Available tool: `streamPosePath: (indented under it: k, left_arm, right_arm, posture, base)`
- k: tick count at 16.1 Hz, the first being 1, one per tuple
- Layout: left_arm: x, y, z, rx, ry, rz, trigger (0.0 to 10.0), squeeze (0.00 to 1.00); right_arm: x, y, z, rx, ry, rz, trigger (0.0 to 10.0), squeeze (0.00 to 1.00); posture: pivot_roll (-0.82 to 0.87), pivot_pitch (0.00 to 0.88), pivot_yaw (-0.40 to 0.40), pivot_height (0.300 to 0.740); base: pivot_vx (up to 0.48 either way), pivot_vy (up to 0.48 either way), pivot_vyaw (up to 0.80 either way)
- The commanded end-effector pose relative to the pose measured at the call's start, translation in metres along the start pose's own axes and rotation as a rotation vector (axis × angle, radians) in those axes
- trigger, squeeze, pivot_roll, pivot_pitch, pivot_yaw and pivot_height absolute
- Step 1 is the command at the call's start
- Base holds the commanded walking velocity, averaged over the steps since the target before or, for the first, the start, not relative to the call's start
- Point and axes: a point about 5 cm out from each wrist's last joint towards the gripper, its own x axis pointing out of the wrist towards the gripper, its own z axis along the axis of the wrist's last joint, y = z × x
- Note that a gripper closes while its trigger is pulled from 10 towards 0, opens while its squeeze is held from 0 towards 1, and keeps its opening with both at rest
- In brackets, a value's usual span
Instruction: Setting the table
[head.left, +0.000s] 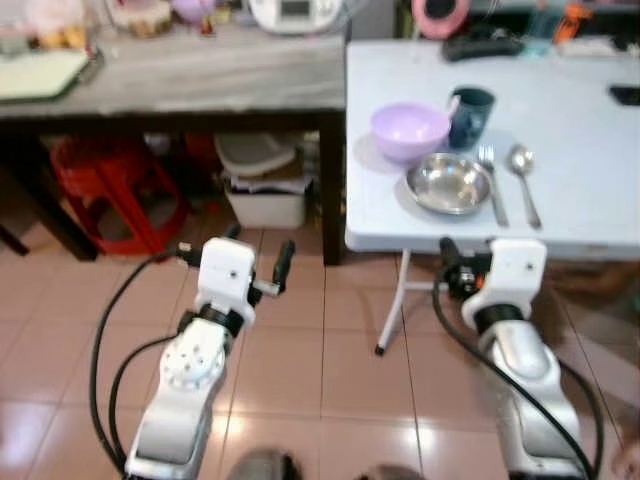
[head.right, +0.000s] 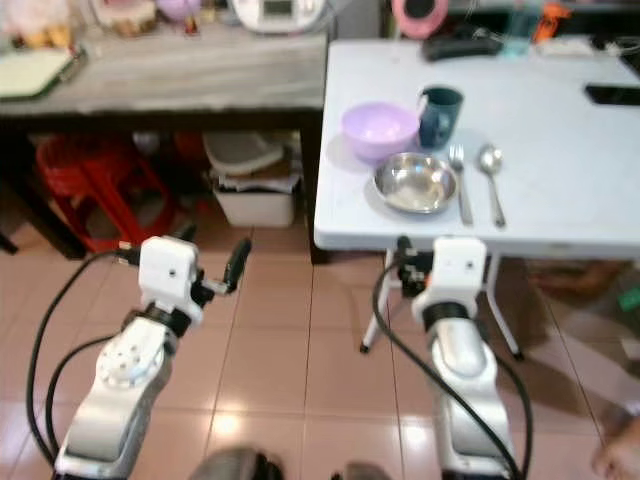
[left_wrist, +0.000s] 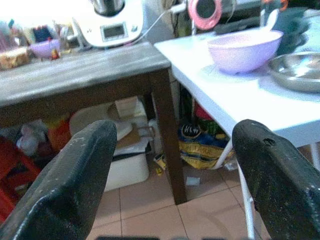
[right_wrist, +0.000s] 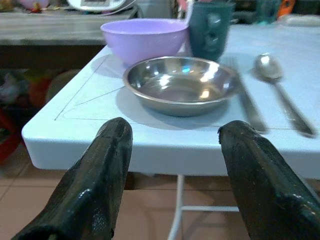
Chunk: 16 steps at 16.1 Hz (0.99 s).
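Two grippers, both empty, both with fingers spread wide, and the place setting sits dead ahead of the right gripper (right_wrist: 172, 185): a steel bowl (right_wrist: 180, 85) nearest its fingertips, a purple bowl (right_wrist: 145, 40) and a dark mug (right_wrist: 210, 30) just behind that, and a fork (head.left: 492, 180) and spoon (head.left: 522, 180) lying side by side off to its outer side. The right gripper hangs just short of the white table (head.left: 590, 120), higher than its front edge, so the way in, I reckon, is forward first and then down; driving straight ahead from here would pass over the lip of the tabletop. The steel bowl looks shallow and slick, so a pinch on its rim beats any try at spanning it. The setting looks close to laid out, so any move now is likely a small tidy-up, perhaps squaring the cutlery. The left gripper (left_wrist: 175, 180) floats over open tiled floor, its fingers pointed at the corner where the white table butts against a dark wooden table (head.left: 180, 75); the wooden leg stands straight ahead of it, with a red stool (head.left: 110, 190) and storage tubs (head.left: 265, 185) tucked beneath. Open room lies around the left gripper; the right has the table's folding legs just beneath it and little slack.
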Motion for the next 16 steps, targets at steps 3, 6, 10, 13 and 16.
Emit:
streamPosePath:
  k: [3,6,10,13,16]
  left_arm:
    - [-0.0013,0.0041,0.0001,-0.006,0.000,0.003,10.0,0.00]
    - [-0.0034,0.0039,0.0029,-0.078,-0.018,-0.006,10.0,0.00]
    - [-0.0070,0.0068,0.0042,-0.083,-0.026,-0.024,10.0,0.00]
    - [-0.0068,0.0098,0.0056,-0.067,-0.033,-0.031,10.0,0.00]
    - [-0.0082,0.0083,0.0057,-0.053,-0.033,-0.049,10.0,0.00]
  right_arm:
    - [0.0007,0.0045,0.0021,0.006,-0.007,0.015,10.0,0.00]
    - [0.0011,0.0053,0.0034,0.001,-0.013,0.029,10.0,0.00]
    - [0.0021,0.0069,0.0043,0.000,-0.018,0.041,10.0,0.00]
    - [0.0021,0.0070,0.0073,-0.042,-0.044,0.047,10.0,0.00]
    - [0.0007,0.0027,0.0046,-0.033,-0.028,0.018,10.0,1.00]
  posture:
    - [-0.02,0.107,0.043,0.740]
    - [-0.02,0.108,0.041,0.740]
    - [-0.02,0.104,0.039,0.740]
    - [-0.01,0.103,0.033,0.740]
    - [-0.02,0.109,0.034,0.740]
  base:
    - [0.480,0.000,0.00]
    - [0.320,0.000,0.00]
    - [0.000,0.000,0.00]
    - [0.000,0.000,0.00]
    - [0.000,0.000,0.00]
